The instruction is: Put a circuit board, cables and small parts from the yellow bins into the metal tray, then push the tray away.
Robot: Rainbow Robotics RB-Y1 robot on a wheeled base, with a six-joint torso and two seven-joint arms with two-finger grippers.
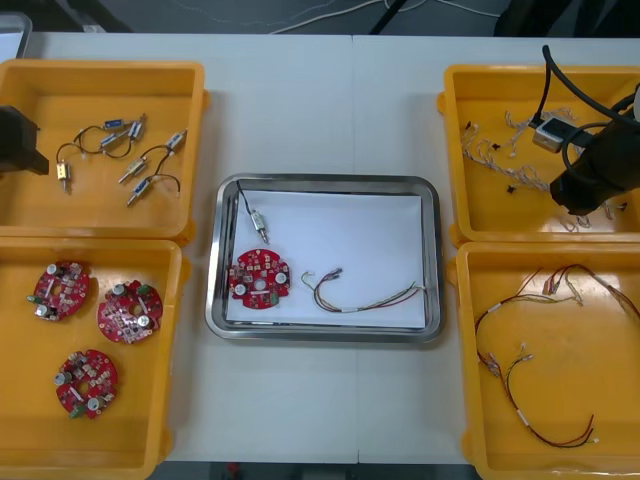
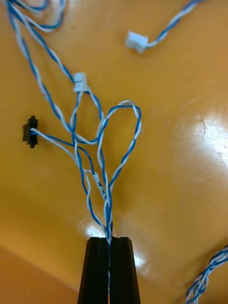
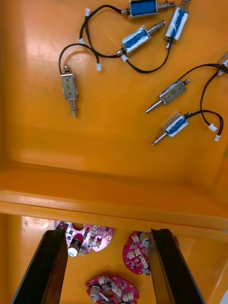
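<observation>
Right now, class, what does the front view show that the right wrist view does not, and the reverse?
Front view adds: the metal tray holding a circuit board, a small metal part and a cable; the left arm at the far left bin. Right wrist view adds: the right gripper shut on a blue and white cable. Both: that cable's yellow bin.

Light table [image 1: 300, 100], metal tray [image 1: 325, 182] at its middle (white inside), two yellow bins [image 1: 100, 205] at each side.

tray [image 1: 325, 181]: shiny metal rim, white matt inside | bins [image 1: 100, 66]: glossy smooth plastic | table [image 1: 300, 110]: matt
</observation>
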